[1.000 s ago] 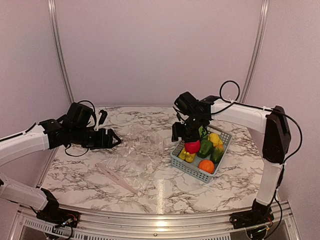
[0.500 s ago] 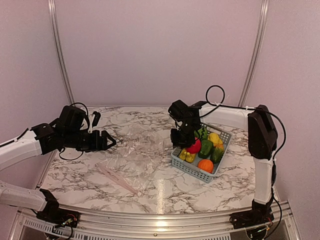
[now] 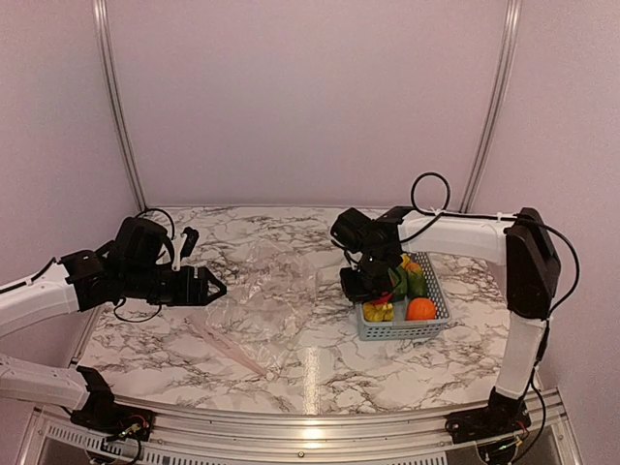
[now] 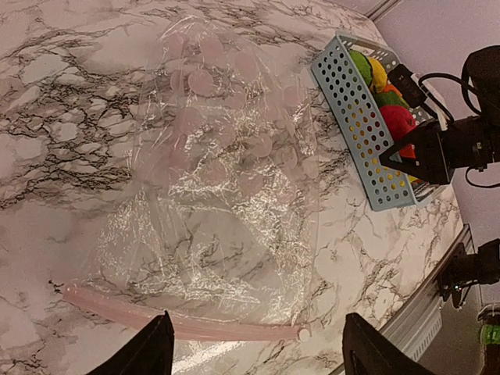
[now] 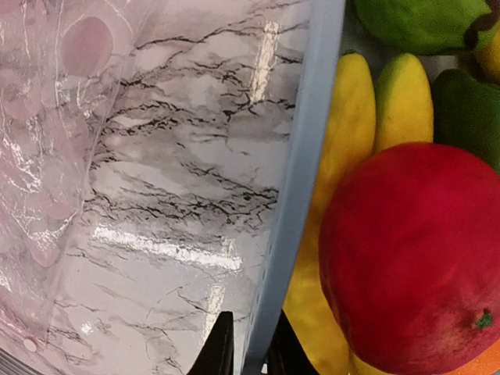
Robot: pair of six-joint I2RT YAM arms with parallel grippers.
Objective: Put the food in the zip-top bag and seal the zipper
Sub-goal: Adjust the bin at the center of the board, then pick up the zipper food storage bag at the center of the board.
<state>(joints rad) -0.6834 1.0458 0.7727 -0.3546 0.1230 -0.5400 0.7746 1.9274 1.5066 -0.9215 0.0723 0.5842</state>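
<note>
There's the right gripper (image 5: 251, 351) clamped on the left wall of the grey-blue basket (image 5: 305, 141), one finger outside and one inside, with the food packed right behind it: the red-pink ball (image 5: 414, 258) pressed up against the yellow bananas (image 5: 355, 133). Over on the other side the left gripper (image 4: 258, 355) hangs wide open, holding nothing, above the zip-top bag (image 4: 219, 180). The bag lies flat on the marble desk (image 3: 320, 373) beside the basket, zipper (image 4: 148, 319) along its near edge.
</note>
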